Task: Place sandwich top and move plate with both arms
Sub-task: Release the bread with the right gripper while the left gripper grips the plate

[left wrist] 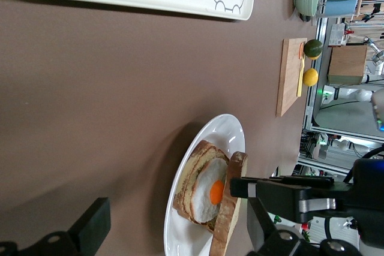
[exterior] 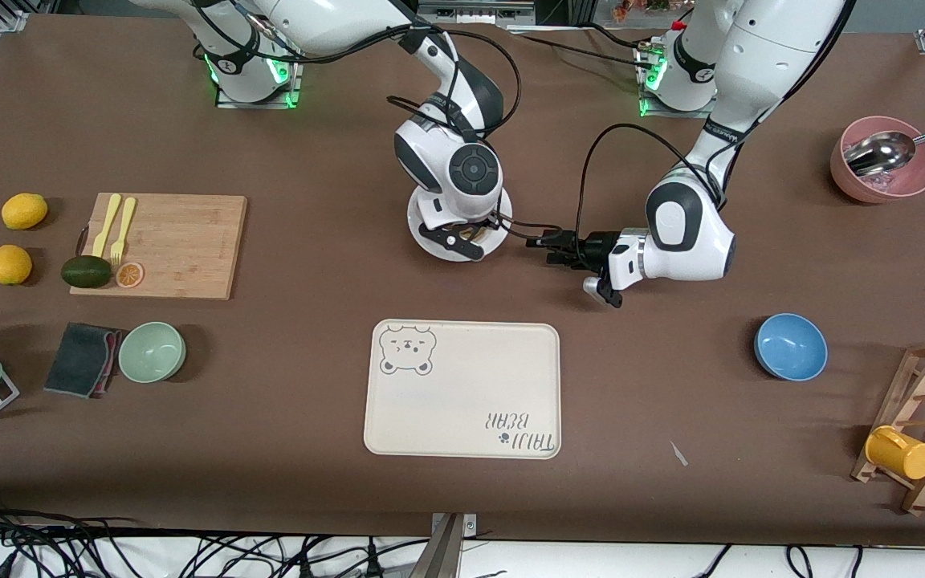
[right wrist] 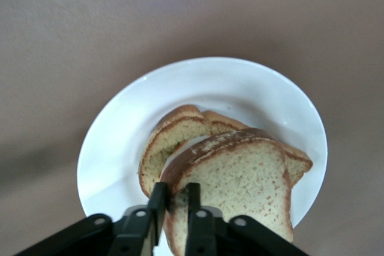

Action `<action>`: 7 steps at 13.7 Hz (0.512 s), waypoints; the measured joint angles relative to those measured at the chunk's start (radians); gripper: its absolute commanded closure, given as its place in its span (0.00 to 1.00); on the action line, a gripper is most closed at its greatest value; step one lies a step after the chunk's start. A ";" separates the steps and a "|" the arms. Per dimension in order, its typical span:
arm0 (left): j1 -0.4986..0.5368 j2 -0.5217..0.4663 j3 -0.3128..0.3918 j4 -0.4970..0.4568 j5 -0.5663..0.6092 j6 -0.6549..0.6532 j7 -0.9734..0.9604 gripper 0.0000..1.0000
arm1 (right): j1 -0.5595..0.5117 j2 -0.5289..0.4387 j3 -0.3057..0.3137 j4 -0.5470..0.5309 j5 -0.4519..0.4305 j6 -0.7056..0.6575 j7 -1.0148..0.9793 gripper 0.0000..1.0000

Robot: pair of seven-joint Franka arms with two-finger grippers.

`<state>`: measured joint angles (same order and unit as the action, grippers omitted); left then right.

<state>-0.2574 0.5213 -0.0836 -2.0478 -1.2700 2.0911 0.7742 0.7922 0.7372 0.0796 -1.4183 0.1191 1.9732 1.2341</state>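
Bread-top placement: right gripper [right wrist: 174, 208] over plate [right wrist: 120, 124], fingers pinching sandwich top [right wrist: 240, 184] tilted above egg slice [left wrist: 207, 190] — lower flat, release gently. Left gripper [exterior: 547, 245] waits beside plate, fingers apart.

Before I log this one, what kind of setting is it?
Probably a lab bench staged as a mock kitchen: a brown table with a cutting board, a mug rack and a bear-print tray, while equipment frames and loose cables ring its edges.
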 measured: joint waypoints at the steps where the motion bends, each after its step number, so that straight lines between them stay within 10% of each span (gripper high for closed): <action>1: 0.000 0.001 0.000 -0.001 0.000 0.000 0.000 0.00 | -0.007 -0.003 -0.006 0.011 0.000 -0.001 0.000 0.00; 7: -0.002 0.038 -0.017 -0.010 -0.080 0.000 0.077 0.02 | -0.105 -0.081 -0.019 0.048 0.000 -0.118 -0.040 0.00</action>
<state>-0.2591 0.5595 -0.1007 -2.0583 -1.3495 2.0911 0.8512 0.6873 0.6566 0.0602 -1.3701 0.1188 1.8548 1.1945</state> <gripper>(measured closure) 0.000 0.026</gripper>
